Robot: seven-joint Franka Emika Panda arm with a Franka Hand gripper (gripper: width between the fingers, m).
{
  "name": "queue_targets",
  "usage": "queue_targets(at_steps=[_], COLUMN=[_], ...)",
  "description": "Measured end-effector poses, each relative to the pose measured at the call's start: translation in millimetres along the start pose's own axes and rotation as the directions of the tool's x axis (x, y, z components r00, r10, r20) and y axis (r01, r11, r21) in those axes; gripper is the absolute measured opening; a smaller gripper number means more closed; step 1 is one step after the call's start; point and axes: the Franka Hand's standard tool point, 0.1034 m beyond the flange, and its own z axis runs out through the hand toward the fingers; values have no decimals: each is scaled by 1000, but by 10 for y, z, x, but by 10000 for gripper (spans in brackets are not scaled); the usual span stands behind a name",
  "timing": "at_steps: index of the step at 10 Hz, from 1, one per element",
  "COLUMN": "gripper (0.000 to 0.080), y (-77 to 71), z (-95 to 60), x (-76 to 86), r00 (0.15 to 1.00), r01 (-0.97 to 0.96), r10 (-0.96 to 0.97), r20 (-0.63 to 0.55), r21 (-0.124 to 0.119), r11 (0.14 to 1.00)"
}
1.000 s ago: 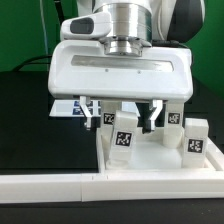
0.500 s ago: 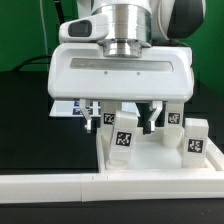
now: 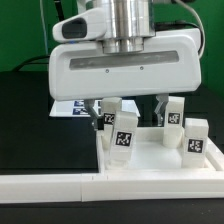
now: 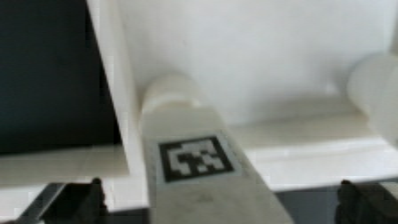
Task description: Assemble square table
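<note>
Black table (image 3: 25,120), square table (image 3: 150,160), white wall (image 3: 60,184), marker board (image 3: 68,108) on it.

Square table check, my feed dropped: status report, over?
Pincer open, holding nothing, above the table. Square table top down, four legs standing in it. Nothing in the way.

No readable text, brand or number anywhere. Only black-white square tags (coded patterns, not letters): one on each visible leg block (image 3: 124,138), and blurred ones on the marker board (image 3: 72,107). Wrist view: one tag, same kind.
</note>
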Motion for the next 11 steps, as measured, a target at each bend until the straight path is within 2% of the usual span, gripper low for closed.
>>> queue_targets(at_steps=[1, 4, 6, 8, 10, 11], gripper=[649, 637, 287, 287, 287, 287], y=[97, 108, 105, 104, 99, 102], z=[5, 27, 30, 33, 41, 48], x=[85, 69, 69, 67, 63, 75], r00=[999, 998, 991, 969, 907, 841], r01=[2, -25, -121, -241, -417, -539], r10=[-3, 24, 119, 240, 416, 539], r20=[-51, -57, -59, -60, -58, -52], r21=[-20, -22, -14, -6, 7, 15], r11=[1000, 999, 993, 970, 909, 842])
